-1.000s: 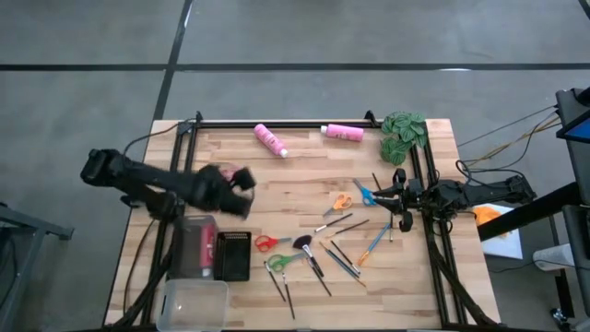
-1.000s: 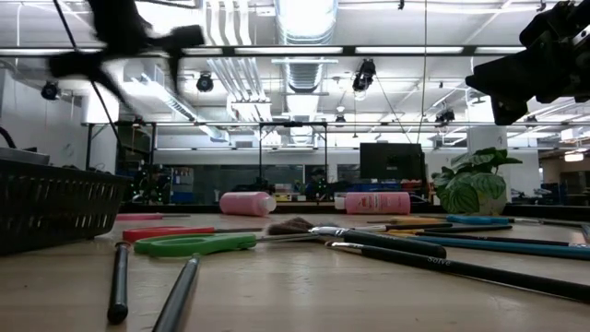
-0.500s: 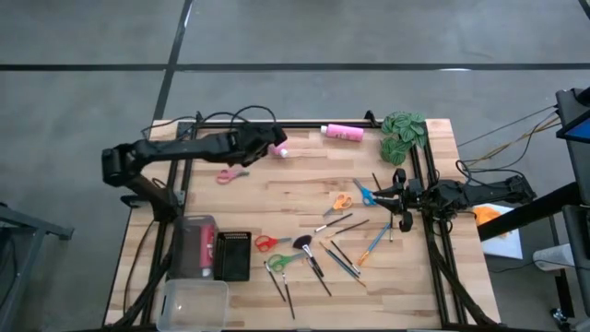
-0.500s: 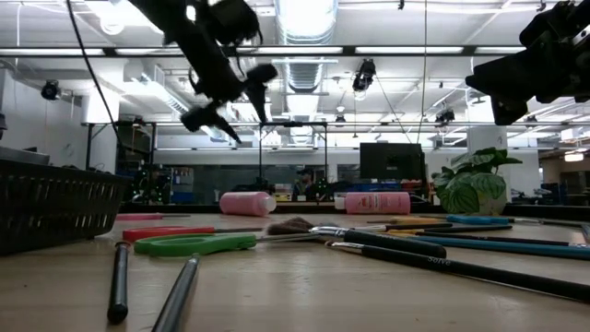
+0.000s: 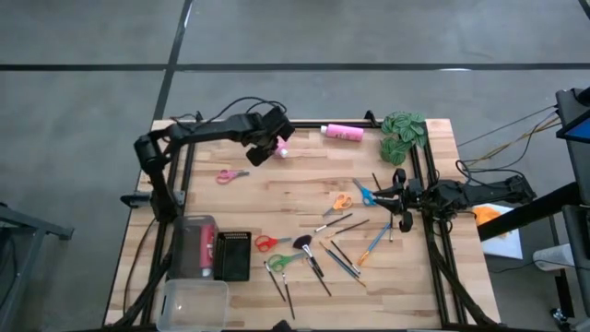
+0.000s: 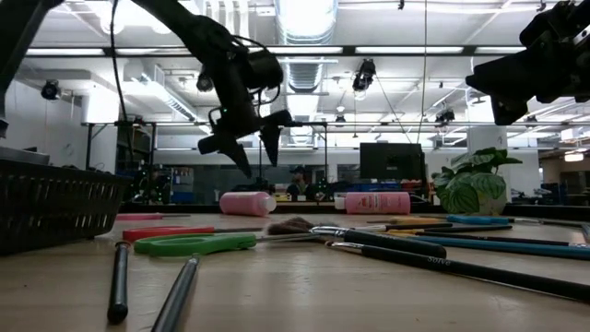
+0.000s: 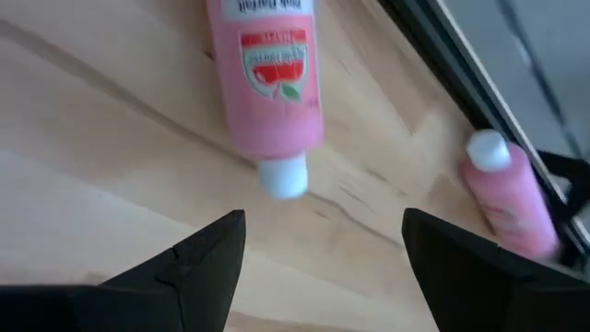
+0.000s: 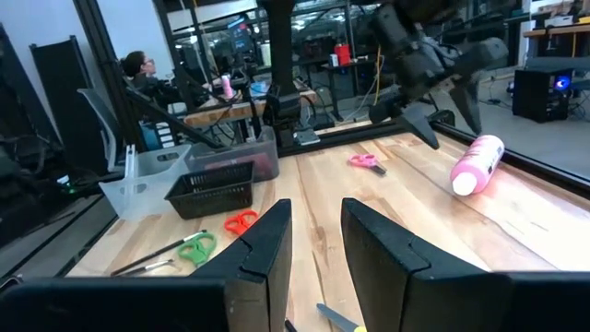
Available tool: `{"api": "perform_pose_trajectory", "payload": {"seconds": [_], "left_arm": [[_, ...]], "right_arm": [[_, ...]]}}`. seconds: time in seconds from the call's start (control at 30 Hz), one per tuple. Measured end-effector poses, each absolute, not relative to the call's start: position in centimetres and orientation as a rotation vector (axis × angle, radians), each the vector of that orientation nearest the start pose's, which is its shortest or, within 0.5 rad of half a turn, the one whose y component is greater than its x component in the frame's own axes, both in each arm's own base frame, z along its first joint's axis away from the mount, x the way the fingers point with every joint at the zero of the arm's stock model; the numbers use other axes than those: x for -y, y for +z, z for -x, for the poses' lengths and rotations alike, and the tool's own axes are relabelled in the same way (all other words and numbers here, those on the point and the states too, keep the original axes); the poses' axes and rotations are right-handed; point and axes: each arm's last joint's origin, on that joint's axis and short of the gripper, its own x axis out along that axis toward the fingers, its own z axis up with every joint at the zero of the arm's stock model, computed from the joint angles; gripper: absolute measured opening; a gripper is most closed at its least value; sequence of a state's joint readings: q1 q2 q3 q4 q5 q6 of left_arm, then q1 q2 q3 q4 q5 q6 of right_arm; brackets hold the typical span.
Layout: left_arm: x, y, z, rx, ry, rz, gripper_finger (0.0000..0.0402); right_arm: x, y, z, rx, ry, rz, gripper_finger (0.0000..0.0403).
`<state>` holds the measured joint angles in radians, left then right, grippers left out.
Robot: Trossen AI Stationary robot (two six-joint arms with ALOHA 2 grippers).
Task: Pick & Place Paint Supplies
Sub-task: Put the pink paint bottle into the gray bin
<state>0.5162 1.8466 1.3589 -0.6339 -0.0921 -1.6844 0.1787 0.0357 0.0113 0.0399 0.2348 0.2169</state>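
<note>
Paint bottle (image 5: 273,141), pink with a white cap, lies on its side near the table's far edge, and the left gripper (image 5: 266,146) hangs directly above it with its fingers spread wide, holding nothing. In the left wrist view the bottle (image 7: 265,88) lies beyond the two dark fingertips (image 7: 205,249), its cap pointing toward them, with clear wood between. A second pink bottle (image 5: 344,133) lies farther along the same far edge, close against the dark frame rail (image 5: 304,125); nothing lies between the two bottles.

Pink-handled scissors (image 5: 230,174) lie alone on the bare wood on the near side of the left gripper. Toward the middle of the table (image 5: 304,175) the other supplies are scattered: orange scissors (image 5: 342,201), blue scissors (image 5: 364,195), red scissors (image 5: 266,243), green scissors (image 5: 284,262), and a loose spread of thin brushes (image 5: 343,259), some crossing each other. A black mesh basket (image 5: 233,255) and a clear bin (image 5: 193,304) stand at the near left corner. A green leafy clump (image 5: 403,132) sits at the far right corner.

The right gripper (image 5: 402,200) waits at the table's right edge above the brushes, its fingers (image 8: 263,244) drawn fairly close together with a narrow gap and nothing between them.
</note>
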Motion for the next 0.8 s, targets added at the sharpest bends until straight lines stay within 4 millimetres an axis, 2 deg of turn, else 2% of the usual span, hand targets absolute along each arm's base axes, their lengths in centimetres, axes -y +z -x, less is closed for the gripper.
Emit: {"api": "perform_pose_trajectory", "payload": {"seconds": [0.57, 0.8], "left_arm": [[-21.9, 17.1, -32.6, -0.423, 1.506, 1.712, 0.0296], [-22.3, 16.8, -32.3, -0.448, 1.513, 1.692, 0.0296]], "right_arm": [[-1.1, 16.8, -9.8, 0.021, -0.055, -0.220, 0.0095], [-1.1, 16.8, -9.8, 0.021, -0.055, -0.220, 0.0095]]}}
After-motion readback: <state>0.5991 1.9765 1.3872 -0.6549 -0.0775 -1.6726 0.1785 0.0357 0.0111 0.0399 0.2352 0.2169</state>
